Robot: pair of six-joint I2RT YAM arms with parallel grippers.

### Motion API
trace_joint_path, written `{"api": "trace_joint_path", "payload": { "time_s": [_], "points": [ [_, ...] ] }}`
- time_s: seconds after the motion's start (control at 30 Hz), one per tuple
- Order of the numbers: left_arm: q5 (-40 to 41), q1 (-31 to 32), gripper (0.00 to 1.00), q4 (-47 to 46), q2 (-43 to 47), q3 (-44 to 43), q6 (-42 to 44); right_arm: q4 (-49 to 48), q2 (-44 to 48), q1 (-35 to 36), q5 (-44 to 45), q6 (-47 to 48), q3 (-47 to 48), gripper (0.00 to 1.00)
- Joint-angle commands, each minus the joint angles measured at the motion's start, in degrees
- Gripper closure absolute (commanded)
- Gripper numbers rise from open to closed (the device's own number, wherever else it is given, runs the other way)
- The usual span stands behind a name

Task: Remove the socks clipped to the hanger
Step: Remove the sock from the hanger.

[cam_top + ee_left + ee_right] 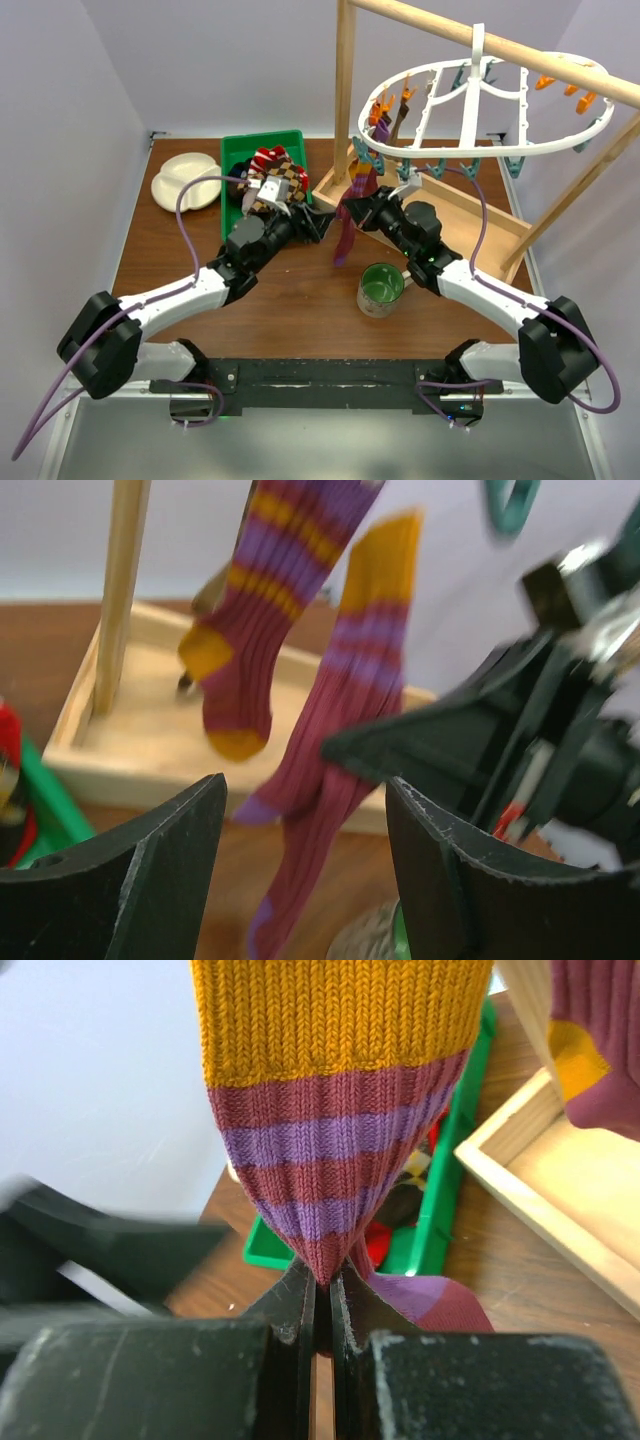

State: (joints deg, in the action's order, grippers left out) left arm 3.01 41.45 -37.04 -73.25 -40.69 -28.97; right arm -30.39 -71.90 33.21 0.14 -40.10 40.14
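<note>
The white oval hanger (520, 150) hangs from the wooden pole at upper right, with orange and teal clips on its rim. Two maroon socks with purple and orange stripes hang below its left end. My right gripper (350, 213) is shut on one sock (330, 1160), pinching it just below the orange cuff (322, 1278). The other sock (250, 610) hangs free beside it. My left gripper (318, 226) is open just left of the held sock (345, 720), which hangs beyond its fingers (165, 870) with nothing pinched. Whether the held sock is still clipped does not show.
A green bin (236, 150) behind the left gripper holds red-and-white and checkered socks (272, 172). A green-lined mug (381, 288) stands near the right arm. A white divided plate (185, 180) lies far left. The wooden frame's post (345, 90) and base tray (470, 215) stand at the right.
</note>
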Motion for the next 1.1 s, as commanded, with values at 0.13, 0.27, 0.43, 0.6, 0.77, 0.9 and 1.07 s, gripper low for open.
{"api": "trace_joint_path", "payload": {
  "time_s": [0.13,0.27,0.43,0.6,0.77,0.9,1.07],
  "points": [
    [-1.9,0.6,0.27,-8.7,2.9,8.0,-0.5,-2.5,-1.1,0.1,-6.2,-3.3,3.5,1.00],
    [-1.9,0.6,0.25,-9.7,0.7,6.9,0.0,-3.4,-2.3,0.1,-7.6,-5.2,3.6,1.00],
    [-2.7,0.7,0.25,-11.1,-2.5,4.7,0.8,-4.3,-2.8,0.2,-8.6,-6.4,3.5,1.00],
    [-2.3,0.8,0.25,-12.1,-4.7,4.0,0.9,-4.9,-3.5,0.4,-10.3,-8.3,4.5,1.00],
    [-0.9,0.8,0.24,-11.3,-5.4,2.5,2.1,-5.6,-4.0,1.2,-11.3,-9.7,4.6,1.00],
    [-0.5,0.8,0.39,-10.9,-6.2,1.7,2.3,-5.9,-4.4,1.9,-11.3,-10.2,4.9,1.00],
    [0.9,0.8,0.72,-9.3,-6.1,1.3,2.3,-5.9,-4.7,2.6,-11.0,-10.4,5.4,1.00]
  ]
}}
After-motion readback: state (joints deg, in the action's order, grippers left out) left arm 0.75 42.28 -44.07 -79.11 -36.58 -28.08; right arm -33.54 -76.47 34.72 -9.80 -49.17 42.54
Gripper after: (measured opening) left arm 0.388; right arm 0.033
